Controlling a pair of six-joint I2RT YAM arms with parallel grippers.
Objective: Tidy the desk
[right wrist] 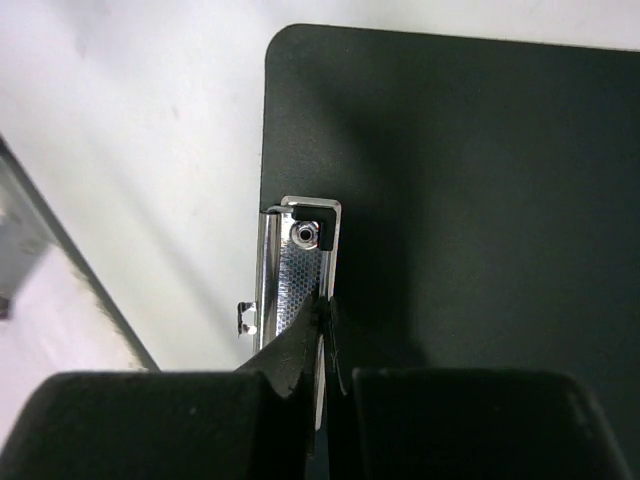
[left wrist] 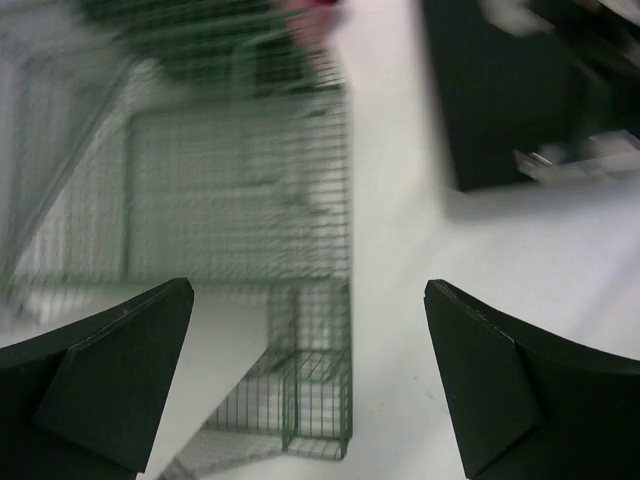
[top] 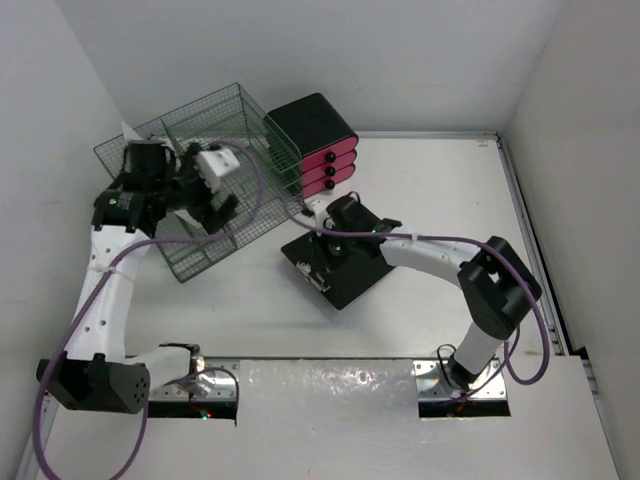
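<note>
The white desk (top: 430,200) holds a black clipboard (top: 352,278) near its middle. My right gripper (top: 325,252) is over the clipboard's left end. In the right wrist view the right gripper (right wrist: 325,320) is shut, its tips pinched on the raised edge of the clipboard's (right wrist: 480,200) shiny metal clip (right wrist: 295,270). My left gripper (top: 215,208) hovers above the green wire rack (top: 200,130) at the back left. In the left wrist view the left gripper (left wrist: 310,380) is wide open and empty above the rack's (left wrist: 240,200) corner and bare desk (left wrist: 420,330).
A small black box with pink drawers (top: 320,145) stands just right of the rack, behind the clipboard. The clipboard's near end shows blurred in the left wrist view (left wrist: 500,100). A metal rail (top: 525,230) runs along the desk's right edge. White walls close in on three sides.
</note>
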